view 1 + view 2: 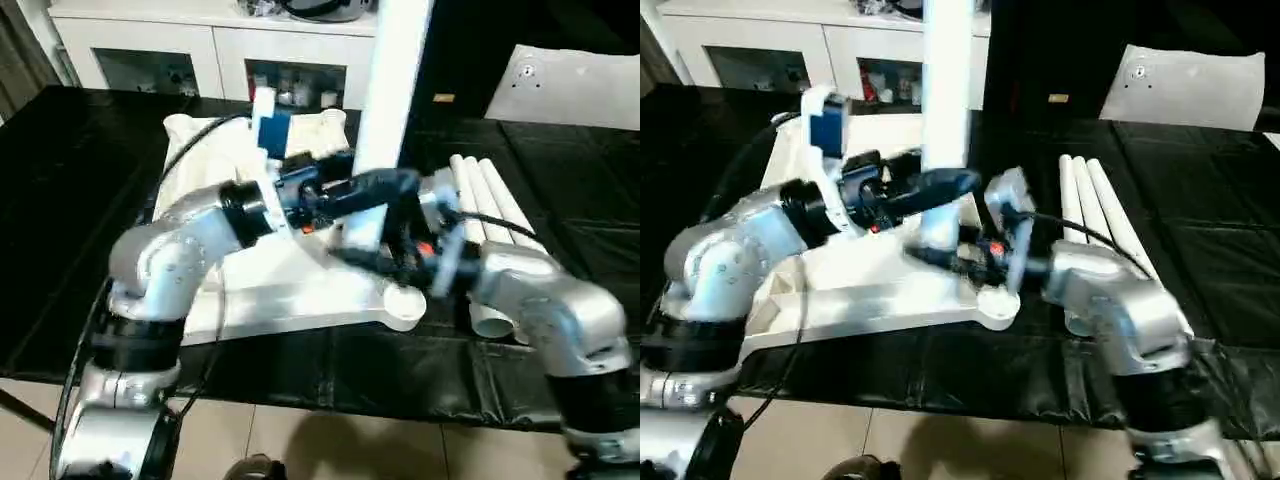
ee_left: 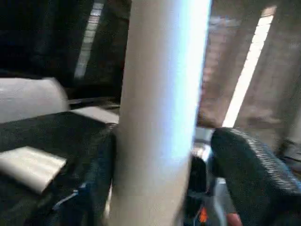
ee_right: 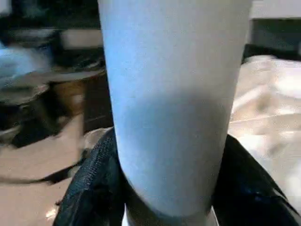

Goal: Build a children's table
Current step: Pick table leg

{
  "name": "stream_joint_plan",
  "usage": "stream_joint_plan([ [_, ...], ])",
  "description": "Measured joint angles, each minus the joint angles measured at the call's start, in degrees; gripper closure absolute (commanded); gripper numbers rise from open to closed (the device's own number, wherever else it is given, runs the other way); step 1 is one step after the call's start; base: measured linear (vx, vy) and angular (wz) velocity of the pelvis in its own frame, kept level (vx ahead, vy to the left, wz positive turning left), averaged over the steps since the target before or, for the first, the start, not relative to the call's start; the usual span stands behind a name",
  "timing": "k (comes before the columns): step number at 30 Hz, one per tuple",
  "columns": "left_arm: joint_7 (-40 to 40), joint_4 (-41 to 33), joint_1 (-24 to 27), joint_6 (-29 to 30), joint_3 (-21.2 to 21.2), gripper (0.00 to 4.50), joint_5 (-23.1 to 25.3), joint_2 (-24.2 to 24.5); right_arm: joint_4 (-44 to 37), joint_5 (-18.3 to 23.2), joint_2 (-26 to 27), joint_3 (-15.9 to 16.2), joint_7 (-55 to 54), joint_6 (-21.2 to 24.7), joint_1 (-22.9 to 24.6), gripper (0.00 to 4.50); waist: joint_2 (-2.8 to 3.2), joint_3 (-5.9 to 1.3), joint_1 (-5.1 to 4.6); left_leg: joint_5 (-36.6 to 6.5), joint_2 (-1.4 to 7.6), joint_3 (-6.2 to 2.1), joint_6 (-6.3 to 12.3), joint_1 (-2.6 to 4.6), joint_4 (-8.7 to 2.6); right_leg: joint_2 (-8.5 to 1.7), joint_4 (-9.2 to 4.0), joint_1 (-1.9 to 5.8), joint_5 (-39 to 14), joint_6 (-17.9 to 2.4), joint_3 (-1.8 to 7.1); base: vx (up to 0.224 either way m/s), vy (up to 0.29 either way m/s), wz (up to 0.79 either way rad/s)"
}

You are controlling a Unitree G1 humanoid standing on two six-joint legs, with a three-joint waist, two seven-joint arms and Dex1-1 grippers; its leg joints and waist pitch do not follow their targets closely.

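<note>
Held upright by right gripper (image 3: 164,207) over upturned tabletop (image 1: 300,290), one leg (image 1: 395,90) not yet confirmed seated; left gripper (image 2: 160,179) loosened beside it; three legs (image 1: 490,200) waiting alongside.

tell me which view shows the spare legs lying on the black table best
The left eye view: the spare legs lie side by side, partly hidden, to the right of the upturned table top. The right eye view shows them too, partly behind the right arm. The left wrist view catches a blurred end; the right wrist view shows the upright leg.
</note>
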Motion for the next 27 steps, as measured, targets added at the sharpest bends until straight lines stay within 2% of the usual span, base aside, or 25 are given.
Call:
stream_joint_plan([
  [2, 4.8, -1.13, 0.66, -1.59, -0.62, 0.95, 3.5, -1.49, 0.9, -1.31, 1.22, -0.39, -2.86, -0.81, 0.0, 2.57, -0.01, 0.0, -0.04, 0.0, 0.0, 0.01, 0.0, 0.0, 0.01, -0.01, -0.01, 0.01, 0.01, 0.0, 0.01, 0.0, 0.0, 0.0],
  [3, 8.08, -1.4, 0.85, -3.11, -1.01, 1.25, 5.91, -2.38, 1.3, -2.19, 2.34, -0.46, -4.63, -1.37, 0.0, 2.57, -0.01, 0.0, -0.07, 0.0, 0.0, 0.01, 0.0, 0.0, 0.01, -0.01, -0.04, 0.01, 0.05, 0.02, 0.02, 0.0, 0.0, 0.0],
  [5, 12.54, -1.63, 0.93, -4.36, -1.99, 1.32, 8.54, -4.45, 1.71, -2.93, 3.61, -0.39, -6.53, -2.21, -0.05, 2.57, -0.01, 0.0, -0.07, 0.0, 0.0, 0.01, 0.0, -0.01, 0.0, -0.01, -0.04, 0.0, 0.06, 0.03, 0.02, 0.0, 0.0, 0.0],
  [7, 15.9, -2.02, 1.27, -4.92, -2.05, 1.35, 9.59, -6.29, 2.55, -3.43, 4.0, -0.41, -7.86, -2.68, -0.58, 2.57, -0.01, 0.0, -0.13, 0.0, 0.0, 0.01, 0.0, 0.0, 0.0, 0.0, -0.04, 0.01, 0.06, 0.03, 0.02, 0.0, 0.0, 0.0],
  [9, 19.0, -2.41, 1.74, -5.22, -2.06, 1.67, 10.29, -8.14, 3.25, -4.36, 4.44, -0.49, -8.73, -3.0, -1.26, 2.57, -0.01, 0.0, -0.17, 0.0, 0.0, 0.01, 0.0, -0.01, 0.0, 0.0, -0.04, 0.0, 0.07, 0.03, 0.01, 0.0, 0.0, 0.0],
  [12, 22.94, -3.0, 1.75, -5.38, -2.12, 1.7, 11.89, -10.65, 3.55, -5.29, 5.45, -0.46, -9.82, -4.02, -1.26, 2.57, -0.01, 0.0, -0.15, 0.0, 0.01, 0.01, 0.0, -0.01, 0.0, 0.0, -0.04, 0.0, 0.07, 0.03, 0.01, 0.0, 0.0, 0.0],
  [18, 28.53, -3.13, 1.75, -6.12, -3.06, 1.7, 15.62, -12.18, 5.08, -6.66, 6.01, -0.42, -11.62, -5.02, -1.29, 2.57, -0.01, 0.0, -0.17, 0.0, 0.01, 0.01, 0.0, -0.01, 0.0, 0.0, -0.05, 0.0, 0.07, 0.04, 0.02, 0.0, 0.0, 0.0],
  [27, 31.05, -3.91, 2.28, -6.46, -3.96, 1.7, 17.03, -13.53, 5.73, -7.67, 6.64, -0.42, -12.76, -5.7, -1.52, 2.57, -0.01, 0.0, -0.18, 0.0, 0.01, 0.01, 0.0, -0.02, 0.0, 0.0, -0.06, -0.01, 0.08, 0.04, 0.01, 0.0, 0.0, 0.0],
])
